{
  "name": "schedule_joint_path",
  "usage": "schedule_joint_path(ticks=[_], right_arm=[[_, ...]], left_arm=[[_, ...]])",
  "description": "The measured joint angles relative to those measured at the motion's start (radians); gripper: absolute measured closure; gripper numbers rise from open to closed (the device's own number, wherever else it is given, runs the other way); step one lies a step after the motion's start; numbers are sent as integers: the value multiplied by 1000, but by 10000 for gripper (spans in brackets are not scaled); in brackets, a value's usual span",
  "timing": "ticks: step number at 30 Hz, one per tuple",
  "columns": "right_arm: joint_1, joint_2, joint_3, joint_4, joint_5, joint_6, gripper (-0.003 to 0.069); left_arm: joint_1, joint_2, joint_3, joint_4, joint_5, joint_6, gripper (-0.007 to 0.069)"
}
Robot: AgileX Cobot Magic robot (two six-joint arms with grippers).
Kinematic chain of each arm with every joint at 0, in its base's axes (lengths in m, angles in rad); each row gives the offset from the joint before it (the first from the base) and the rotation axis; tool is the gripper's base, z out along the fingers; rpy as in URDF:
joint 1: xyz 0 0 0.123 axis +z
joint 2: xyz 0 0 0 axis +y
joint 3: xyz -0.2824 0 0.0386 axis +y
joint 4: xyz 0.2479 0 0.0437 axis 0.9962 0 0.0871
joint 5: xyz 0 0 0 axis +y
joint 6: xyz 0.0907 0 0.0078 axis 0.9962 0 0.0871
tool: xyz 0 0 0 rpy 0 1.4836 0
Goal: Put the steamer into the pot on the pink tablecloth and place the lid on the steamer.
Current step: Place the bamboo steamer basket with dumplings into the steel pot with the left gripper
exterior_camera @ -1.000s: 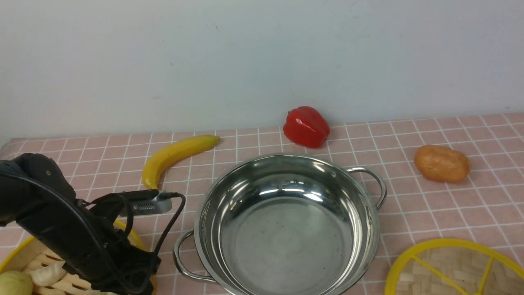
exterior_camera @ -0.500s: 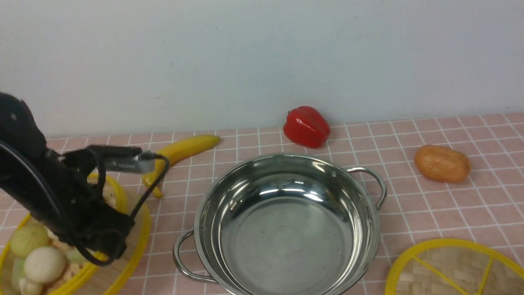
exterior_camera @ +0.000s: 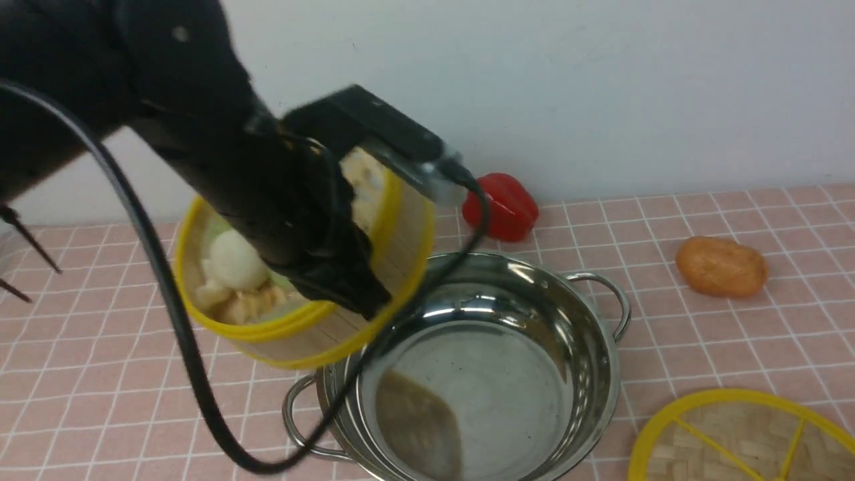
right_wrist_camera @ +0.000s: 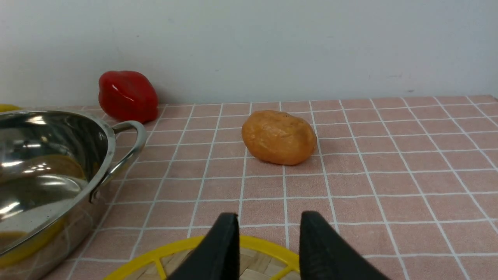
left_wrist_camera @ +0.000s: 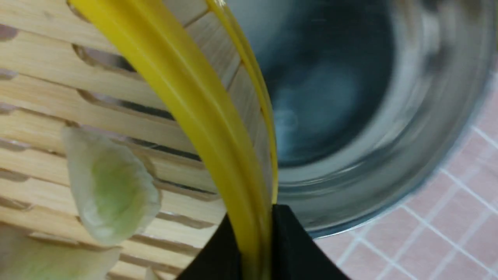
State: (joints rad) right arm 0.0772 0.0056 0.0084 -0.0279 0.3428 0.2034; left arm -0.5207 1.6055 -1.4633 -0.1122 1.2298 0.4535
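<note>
Over the pot (exterior_camera: 591, 347) rim, the left end effector (exterior_camera: 364, 302) clamps the steamer (exterior_camera: 401, 254) wall.

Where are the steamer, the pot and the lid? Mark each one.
steamer (exterior_camera: 411, 227), front view, on the bamboo side wall between the yellow rims.
pot (exterior_camera: 514, 381), front view, on the bare steel floor.
lid (exterior_camera: 735, 431), front view, on the woven bamboo between two spokes.

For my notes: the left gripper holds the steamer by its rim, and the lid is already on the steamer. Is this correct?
No. In the front view the lid lies on the pink tablecloth, not on the steamer. The left gripper does hold the steamer's rim.
</note>
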Motion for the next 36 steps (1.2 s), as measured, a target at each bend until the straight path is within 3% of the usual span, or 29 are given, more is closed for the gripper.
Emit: schedule_joint_path(ticks=[2,3,9,32,36], right_arm=[[0,0,0,0,0,0,419],[0,0,0,0,0,0,419],[0,0,0,0,0,0,419],[0,0,0,0,0,-10,419],[0,0,0,0,0,-10,419]], left_arm=[[-61,30,0,3,0,45,572],[-137,65,0,27,2,97,572],[-256,125,0,112,3,115,572],[-278,322,-6,74,-21,107,572],[-279,323,-7,75,-47,101,536]])
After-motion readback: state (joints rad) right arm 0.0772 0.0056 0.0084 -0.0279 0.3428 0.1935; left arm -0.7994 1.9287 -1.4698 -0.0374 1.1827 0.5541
